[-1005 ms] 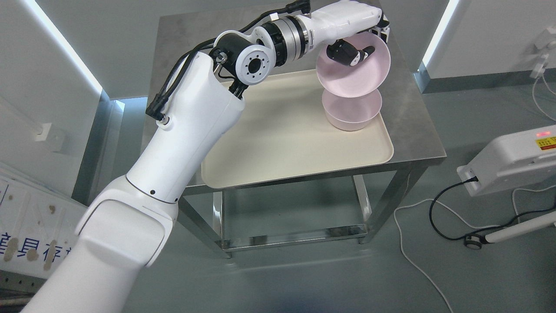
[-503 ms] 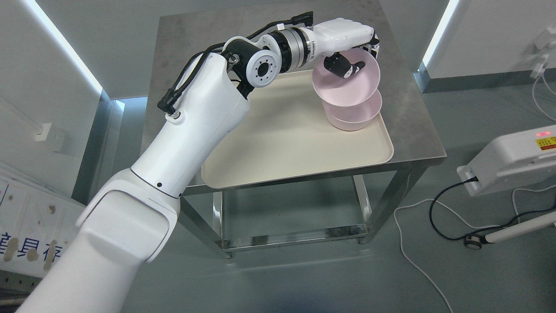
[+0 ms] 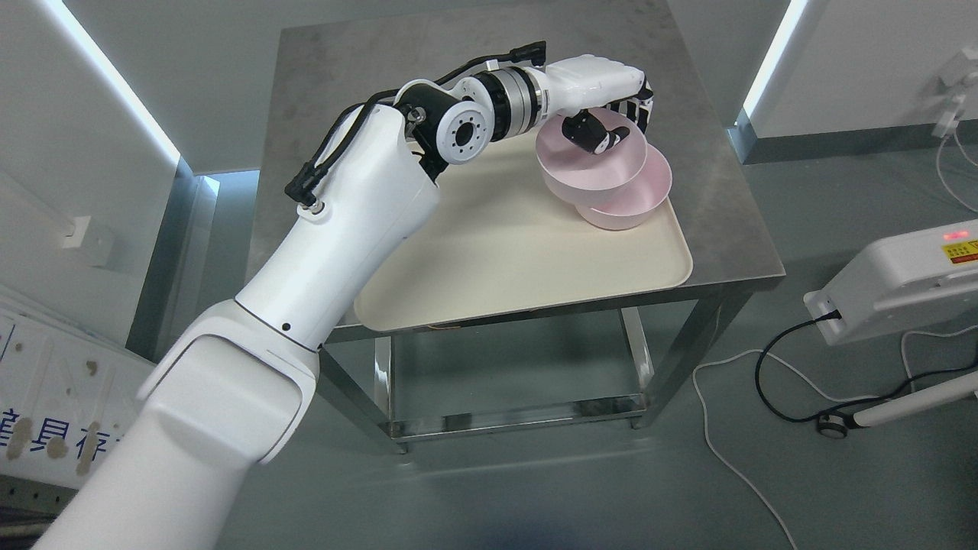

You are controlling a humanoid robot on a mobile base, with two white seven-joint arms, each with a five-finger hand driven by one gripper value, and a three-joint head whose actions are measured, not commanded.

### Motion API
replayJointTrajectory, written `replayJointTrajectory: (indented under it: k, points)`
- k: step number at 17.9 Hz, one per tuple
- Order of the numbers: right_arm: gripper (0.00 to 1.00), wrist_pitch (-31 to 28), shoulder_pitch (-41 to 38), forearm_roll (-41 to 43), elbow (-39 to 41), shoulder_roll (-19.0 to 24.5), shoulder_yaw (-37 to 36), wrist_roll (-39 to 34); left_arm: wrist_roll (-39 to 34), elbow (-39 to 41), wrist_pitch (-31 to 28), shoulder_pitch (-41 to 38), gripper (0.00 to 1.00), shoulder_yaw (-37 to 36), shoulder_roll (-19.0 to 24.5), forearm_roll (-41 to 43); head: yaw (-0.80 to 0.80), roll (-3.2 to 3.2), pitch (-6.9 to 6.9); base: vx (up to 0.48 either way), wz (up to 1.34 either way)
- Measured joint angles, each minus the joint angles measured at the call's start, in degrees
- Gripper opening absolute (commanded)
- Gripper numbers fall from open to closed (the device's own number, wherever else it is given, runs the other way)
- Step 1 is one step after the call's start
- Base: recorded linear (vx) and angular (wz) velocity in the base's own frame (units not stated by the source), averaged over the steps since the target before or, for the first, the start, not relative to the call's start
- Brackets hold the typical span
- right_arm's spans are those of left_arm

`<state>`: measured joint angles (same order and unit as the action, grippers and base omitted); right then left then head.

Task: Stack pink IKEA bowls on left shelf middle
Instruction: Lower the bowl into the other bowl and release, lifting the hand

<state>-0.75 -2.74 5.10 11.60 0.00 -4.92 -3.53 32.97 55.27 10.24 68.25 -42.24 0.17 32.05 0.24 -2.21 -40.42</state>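
Observation:
My left hand (image 3: 611,122) is shut on the far rim of a pink bowl (image 3: 584,164), thumb inside and fingers outside. That bowl hangs tilted over the left edge of a second pink bowl (image 3: 630,202), overlapping it; whether they touch I cannot tell. The lower bowl stands upright at the right end of the cream tray (image 3: 497,252). The tray lies on a steel table (image 3: 718,206). My right arm does not show.
The tray's left and near parts are bare. A white device (image 3: 901,286) with a red light sits above the floor at right, with black and white cables (image 3: 764,382) trailing beside the table's legs. A lower steel shelf (image 3: 504,382) lies under the tabletop.
My left hand has carried the held bowl down and to the left, from high above the lower bowl to just over its left rim.

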Motion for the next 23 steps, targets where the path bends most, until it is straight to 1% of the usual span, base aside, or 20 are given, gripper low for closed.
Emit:
replayJointTrajectory:
  k: [3, 7, 12, 18, 22, 23]
  points:
    - [1.00, 0.0, 0.0, 0.0, 0.0, 0.0, 0.0, 0.0, 0.0, 0.0, 0.0, -0.1, 0.08, 0.2, 0.0, -0.1, 0.00, 0.00, 0.00, 0.000, 0.00]
    - [1.00, 0.0, 0.0, 0.0, 0.0, 0.0, 0.0, 0.0, 0.6, 1.0, -0.4, -0.1, 0.04, 0.9, -0.1, -0.4, 0.00, 0.00, 0.00, 0.000, 0.00]
    - [1.00, 0.0, 0.0, 0.0, 0.0, 0.0, 0.0, 0.0, 1.8, 2.8, -0.8, -0.1, 0.03, 1.5, -0.1, -1.3, 0.00, 0.00, 0.00, 0.000, 0.00]
    - [1.00, 0.0, 0.0, 0.0, 0.0, 0.0, 0.0, 0.0, 3.0, 4.7, -1.1, -0.1, 0.08, 1.7, -0.1, -2.0, 0.00, 0.00, 0.00, 0.000, 0.00]
    - [1.00, 0.0, 0.0, 0.0, 0.0, 0.0, 0.0, 0.0, 3.2, 6.5, -1.1, -0.2, 0.09, 2.3, -0.2, -2.2, 0.00, 0.00, 0.00, 0.000, 0.00]
    - [1.00, 0.0, 0.0, 0.0, 0.0, 0.0, 0.0, 0.0, 3.2, 7.0, -1.1, -0.2, 0.12, 2.4, -0.2, -2.2, 0.00, 0.00, 0.00, 0.000, 0.00]
